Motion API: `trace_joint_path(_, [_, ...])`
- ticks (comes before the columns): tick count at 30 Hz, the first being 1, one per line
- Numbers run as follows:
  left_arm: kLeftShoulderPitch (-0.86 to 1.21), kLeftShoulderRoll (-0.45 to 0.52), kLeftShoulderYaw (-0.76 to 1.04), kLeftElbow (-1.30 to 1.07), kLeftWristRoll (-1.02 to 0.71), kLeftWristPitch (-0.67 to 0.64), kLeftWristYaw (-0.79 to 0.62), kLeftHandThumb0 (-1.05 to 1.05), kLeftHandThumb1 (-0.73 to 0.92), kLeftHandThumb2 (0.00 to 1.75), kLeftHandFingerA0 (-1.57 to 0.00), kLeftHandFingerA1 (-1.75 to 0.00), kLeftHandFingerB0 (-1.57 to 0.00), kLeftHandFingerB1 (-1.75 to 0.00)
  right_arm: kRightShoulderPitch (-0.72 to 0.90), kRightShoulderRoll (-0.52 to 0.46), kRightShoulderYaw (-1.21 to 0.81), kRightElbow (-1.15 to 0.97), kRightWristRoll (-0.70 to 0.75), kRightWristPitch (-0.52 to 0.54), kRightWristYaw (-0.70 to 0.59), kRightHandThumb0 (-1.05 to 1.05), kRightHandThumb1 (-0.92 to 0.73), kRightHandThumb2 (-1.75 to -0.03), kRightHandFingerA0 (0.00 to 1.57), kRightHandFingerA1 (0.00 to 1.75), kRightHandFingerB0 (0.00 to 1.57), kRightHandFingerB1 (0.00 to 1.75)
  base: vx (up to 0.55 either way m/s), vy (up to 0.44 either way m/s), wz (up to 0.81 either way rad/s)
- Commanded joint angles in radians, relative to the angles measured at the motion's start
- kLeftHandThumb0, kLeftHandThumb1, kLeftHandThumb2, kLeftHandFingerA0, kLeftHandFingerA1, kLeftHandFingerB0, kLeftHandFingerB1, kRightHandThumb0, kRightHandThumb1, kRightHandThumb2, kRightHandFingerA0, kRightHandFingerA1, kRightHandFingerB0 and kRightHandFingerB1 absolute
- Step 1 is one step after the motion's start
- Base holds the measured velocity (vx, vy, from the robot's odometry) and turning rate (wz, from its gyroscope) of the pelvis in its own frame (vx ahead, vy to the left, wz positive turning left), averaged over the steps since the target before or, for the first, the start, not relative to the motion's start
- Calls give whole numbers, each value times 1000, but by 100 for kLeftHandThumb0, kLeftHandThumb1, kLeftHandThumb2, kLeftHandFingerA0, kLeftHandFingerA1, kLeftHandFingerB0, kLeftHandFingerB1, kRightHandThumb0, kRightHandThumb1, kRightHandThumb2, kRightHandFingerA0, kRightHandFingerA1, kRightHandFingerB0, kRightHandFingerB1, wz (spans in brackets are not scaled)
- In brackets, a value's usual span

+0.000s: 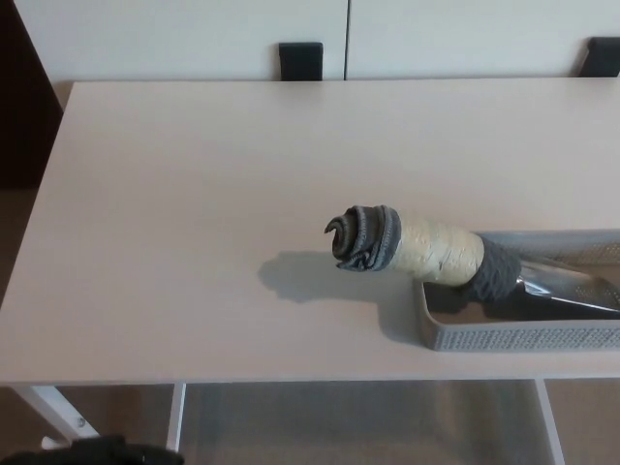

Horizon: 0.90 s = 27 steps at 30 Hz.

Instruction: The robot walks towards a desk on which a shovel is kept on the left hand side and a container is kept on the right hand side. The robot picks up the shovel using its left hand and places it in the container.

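Note:
The shovel (441,250) lies in the grey mesh container (513,337) at the desk's right front. Its shiny metal blade (572,289) rests inside the container. The handle, wrapped in beige tape and tipped with grey cloth (363,237), sticks out over the container's left rim, raised above the desk top. Nothing is holding the shovel. A black shape at the bottom left edge, below the desk front, looks like my left hand (97,451); only its top shows. My right hand is out of the picture.
The pale wooden desk (194,194) fills the view, its front edge close to me and white legs (53,412) showing below. Two small black tabs show at the far edge against a white wall.

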Motion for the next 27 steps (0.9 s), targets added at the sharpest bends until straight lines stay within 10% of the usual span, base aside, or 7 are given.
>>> trace_joint_path(1, [-167,2,-287,574,245,-373,212,-81,70,62,-23,-34,-28,-30,39,-7,-18,66,-30,-156,-94,-22,-48,-54,80,58,59,49,0,0,0])
trace_joint_path(13, [-383,6,-322,1034,283,-404,483,-81,66,61,-24,-37,-32,-34,23,2,-57,51,14,-145,-95,-23,-52,-55,69,56,51,46,0,0,0])
trace_joint_path(27, [-294,64,-305,1001,284,-533,611,-81,72,62,-31,-40,-34,-33,56,8,-80,7,8,-123,-132,-25,-52,-55,50,48,38,41,0,0,0])
